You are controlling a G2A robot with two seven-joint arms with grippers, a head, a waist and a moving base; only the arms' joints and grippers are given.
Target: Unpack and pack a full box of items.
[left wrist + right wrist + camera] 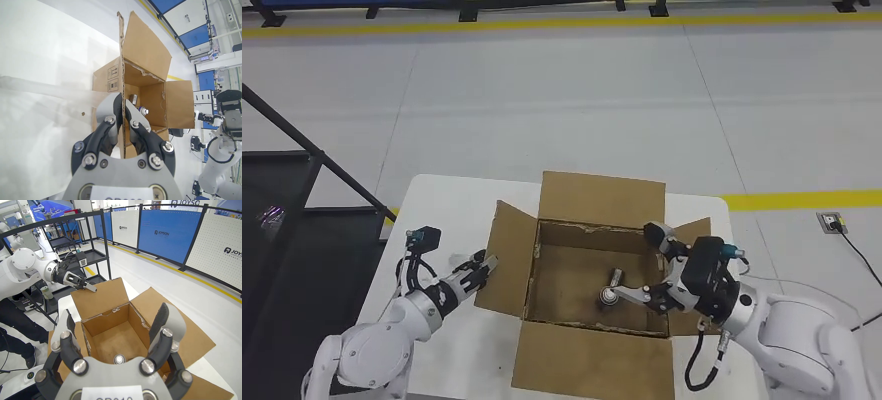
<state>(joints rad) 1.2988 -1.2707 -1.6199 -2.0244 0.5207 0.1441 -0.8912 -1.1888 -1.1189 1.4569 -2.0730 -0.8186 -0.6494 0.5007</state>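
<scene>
At the middle of the white surface [452,205] stands an open brown cardboard box [602,197] with its four flaps folded outward. On its left, the left gripper [122,111] has its fingers [105,106] closed on the free edge of the side flap [507,260], the cardboard sandwiched between the pads. That grip most likely keeps the flap bent clear of the opening and steadies the box while the other arm works inside.

The right gripper [115,323] hangs over the opening by the right wall, its fingers [170,321] spread wide and holding nothing. It is lined up with a spray can with a blue label and white nozzle cap [143,110] on the box floor, which looks like the next pick. Just beside the can sits a short silver metal cylinder [133,98].

The left wrist view looks in over the pinched flap and gives both items from the side, label included. The right wrist view gives the can end-on, as a round cap just past its own palm, so I cannot tell from it whether the can stands or lies. It also shows the left gripper's pinch from across the box. From the top view comes the layout: one arm on either side, box square between them.
</scene>
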